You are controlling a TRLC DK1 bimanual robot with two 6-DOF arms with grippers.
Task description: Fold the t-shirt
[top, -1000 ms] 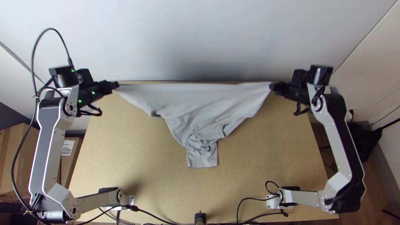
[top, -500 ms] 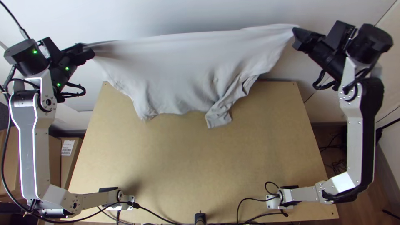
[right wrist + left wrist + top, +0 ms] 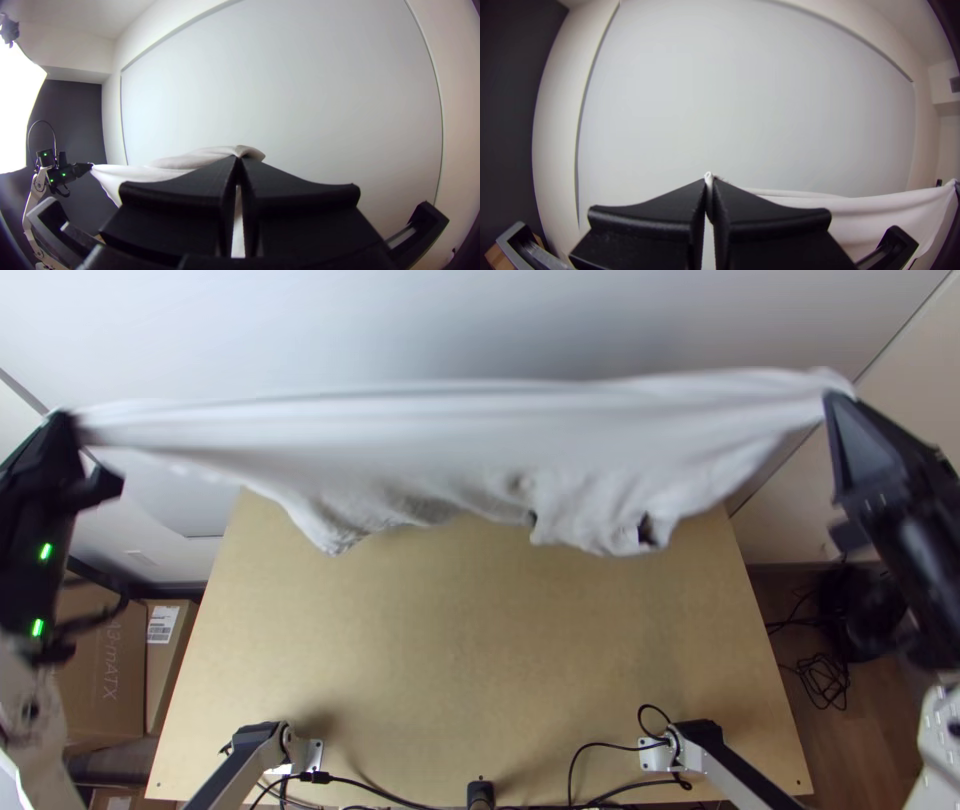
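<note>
Both ends of the t-shirt (image 3: 500,435), clamped in my left gripper (image 3: 709,184) and right gripper (image 3: 239,161), have risen, probably for spreading it flat.

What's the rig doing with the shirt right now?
The left gripper and right gripper each pinch the t-shirt by its upper edge, holding it stretched between them above the table. Its lower part hangs loose and rumpled. It isn't folded yet.

One t-shirt (image 3: 480,450), two end effectors (image 3: 838,402)
</note>
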